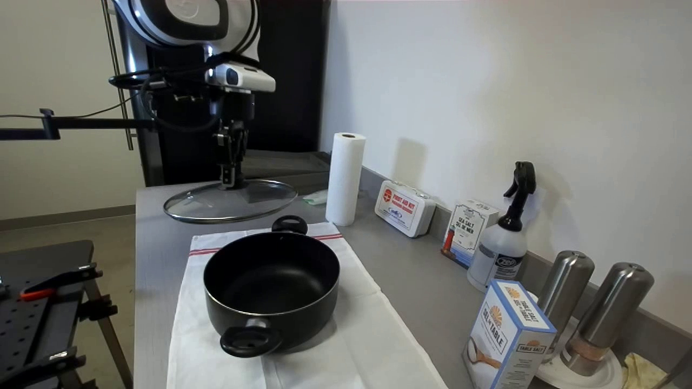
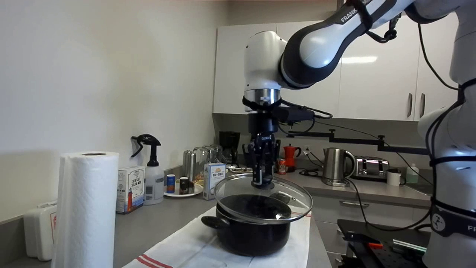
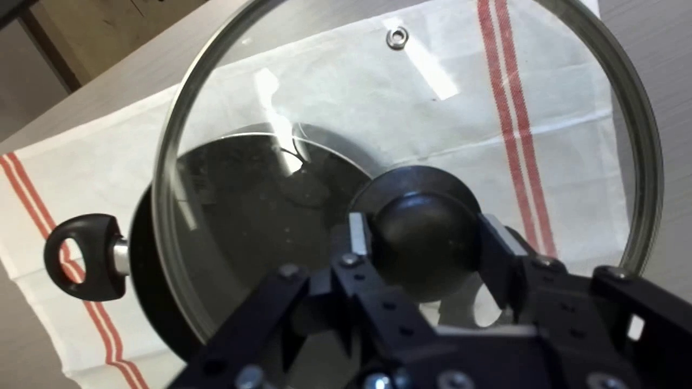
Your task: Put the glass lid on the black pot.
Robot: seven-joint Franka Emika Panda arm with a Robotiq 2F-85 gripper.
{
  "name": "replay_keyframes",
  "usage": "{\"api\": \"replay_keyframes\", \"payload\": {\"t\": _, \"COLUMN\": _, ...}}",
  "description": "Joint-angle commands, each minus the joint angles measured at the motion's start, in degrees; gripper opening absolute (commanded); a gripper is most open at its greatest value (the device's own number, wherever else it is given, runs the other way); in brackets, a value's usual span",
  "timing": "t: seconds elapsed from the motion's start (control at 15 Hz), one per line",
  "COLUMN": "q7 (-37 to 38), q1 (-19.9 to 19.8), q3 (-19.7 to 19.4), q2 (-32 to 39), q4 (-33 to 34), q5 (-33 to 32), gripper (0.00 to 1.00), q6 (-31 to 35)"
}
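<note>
The glass lid (image 1: 232, 206) has a metal rim and a dark knob (image 3: 427, 243). My gripper (image 1: 231, 181) has its fingers on both sides of the knob and holds the lid in the air, slightly tilted. The black pot (image 1: 297, 327) stands open on a white towel. In an exterior view the lid (image 2: 263, 203) overlaps the pot (image 2: 253, 238), below my gripper (image 2: 263, 180). In the wrist view my gripper (image 3: 427, 237) grips the knob, and the lid (image 3: 351, 102) covers only part of the pot (image 3: 154, 292) from above, offset to one side; one pot handle shows outside the rim.
The towel (image 1: 357, 335) has red stripes. A paper towel roll (image 1: 346, 178) stands beside the lid. Along the wall are a first aid kit (image 1: 404, 208), a sea salt box (image 1: 469, 232), a spray bottle (image 1: 500, 243), a table salt box (image 1: 508, 337) and steel canisters (image 1: 608, 319).
</note>
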Motion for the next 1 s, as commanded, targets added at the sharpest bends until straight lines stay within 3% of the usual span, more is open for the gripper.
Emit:
{"api": "replay_keyframes", "payload": {"t": 0.0, "q7": 0.62, "q1": -2.95, "q3": -2.13, "q2": 0.40, "q4": 1.42, "q5": -0.52, "gripper": 0.25, "q6": 0.00}}
{"api": "replay_keyframes", "payload": {"t": 0.4, "q7": 0.25, "q1": -6.54, "q3": -5.76, "q2": 3.56, "q4": 2.55, "q5": 0.30, "gripper": 0.25, "q6": 3.61}}
{"api": "replay_keyframes", "payload": {"t": 0.93, "q7": 1.21, "q1": -7.35, "q3": -8.83, "q2": 9.29, "q4": 4.54, "q5": 0.71, "gripper": 0.25, "q6": 9.76}}
